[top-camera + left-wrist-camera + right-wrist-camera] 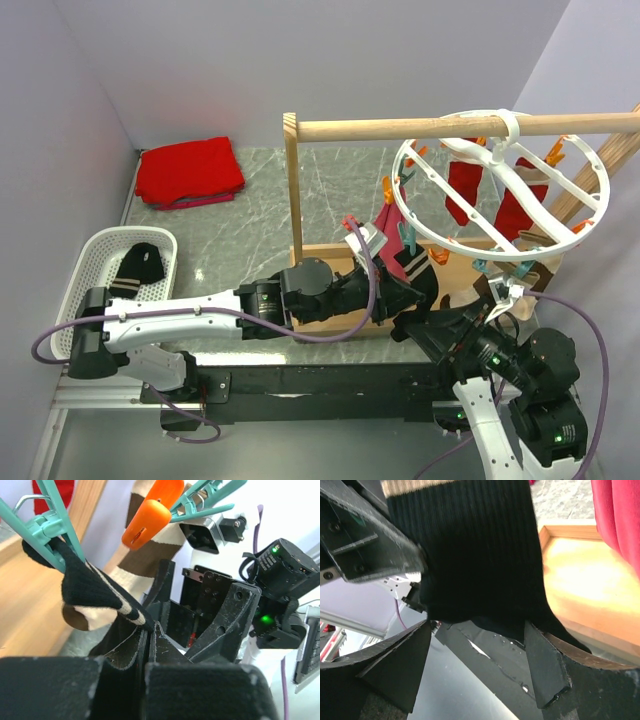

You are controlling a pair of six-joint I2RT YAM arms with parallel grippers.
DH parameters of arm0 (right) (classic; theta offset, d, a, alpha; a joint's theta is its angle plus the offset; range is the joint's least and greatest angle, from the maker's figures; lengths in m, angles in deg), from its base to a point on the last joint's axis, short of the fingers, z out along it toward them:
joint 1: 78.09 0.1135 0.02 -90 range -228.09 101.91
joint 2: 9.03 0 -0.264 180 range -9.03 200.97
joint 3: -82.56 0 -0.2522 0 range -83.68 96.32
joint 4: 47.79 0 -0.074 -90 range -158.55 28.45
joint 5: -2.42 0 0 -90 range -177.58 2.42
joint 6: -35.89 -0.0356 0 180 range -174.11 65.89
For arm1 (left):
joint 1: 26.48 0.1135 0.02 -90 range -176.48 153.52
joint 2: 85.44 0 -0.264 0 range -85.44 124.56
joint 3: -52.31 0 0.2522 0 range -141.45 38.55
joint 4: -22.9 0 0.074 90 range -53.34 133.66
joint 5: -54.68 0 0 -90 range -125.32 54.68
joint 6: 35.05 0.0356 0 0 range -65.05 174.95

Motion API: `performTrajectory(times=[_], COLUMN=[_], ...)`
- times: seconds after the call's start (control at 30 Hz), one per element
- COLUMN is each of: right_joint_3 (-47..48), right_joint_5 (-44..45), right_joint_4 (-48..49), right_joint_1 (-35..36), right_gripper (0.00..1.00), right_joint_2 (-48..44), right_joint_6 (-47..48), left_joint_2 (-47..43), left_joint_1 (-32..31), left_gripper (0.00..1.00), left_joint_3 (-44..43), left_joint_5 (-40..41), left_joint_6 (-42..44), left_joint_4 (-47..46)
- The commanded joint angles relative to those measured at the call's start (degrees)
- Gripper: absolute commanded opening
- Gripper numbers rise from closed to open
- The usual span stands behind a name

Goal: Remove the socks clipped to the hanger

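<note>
Since my left gripper (150, 632) is clamped hard on the black sock (85, 587), with fabric pinched between its 2 fingers, that sock is the one in hand. Its upper end sits in 1 teal peg (50, 530) on the hanger (600, 200), which hangs by its hook from the wooden rail (400, 128) on the right side of the table.

My right gripper (475, 665) stands wide and holds nothing. The black sock's lower end hangs just over the gap between its fingers.

Handling, as I judge it:
- The sock is light, limp ribbed knit. It is grippy, not slippery, and not fragile.
- It will stretch before the peg lets go, so I expect slack first and then a sudden release.
- The hanger only hangs from its hook, so a sideways tug will likely swing or tilt the ring rather than free the sock.
- The best hold is on doubled fabric close under the peg, pulling straight down out of the peg's jaws. My present hold looks lower on the sock, so I expect more stretch.

The brown-and-cream sock (145, 555) hangs just beside the black one, under teal pegs, and could snag. Red socks (465, 190) hang from the ring's far side. 1 dark sock (140, 265) lies in the white basket (100, 245) at the left.
</note>
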Motion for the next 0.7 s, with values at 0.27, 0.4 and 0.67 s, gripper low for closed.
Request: performTrajectory(times=[0.27,0.4,0.67], right_joint_3=[-2.7,-3.0,-2.3], right_joint_5=[-0.8,-1.3,0.4], right_joint_4=[8.1,7.6,3.5], right_joint_1=[-0.1,-0.1,-0.1], right_gripper=[0.54,0.23,0.0], right_joint_2=[-1.1,-1.2,-1.6], right_joint_6=[-2.6,-2.5,0.1], left_joint_2=[2.4,2.3,-0.3], left_joint_1=[0.3,0.3,0.5], left_gripper=[0.03,0.04,0.6], left_joint_3=[-3.1,-3.1,-1.4], left_joint_5=[-4.7,-4.6,-2.6], left_joint_6=[-2.8,-2.8,-1.8], left_joint_4=[-3.7,-3.7,-1.0])
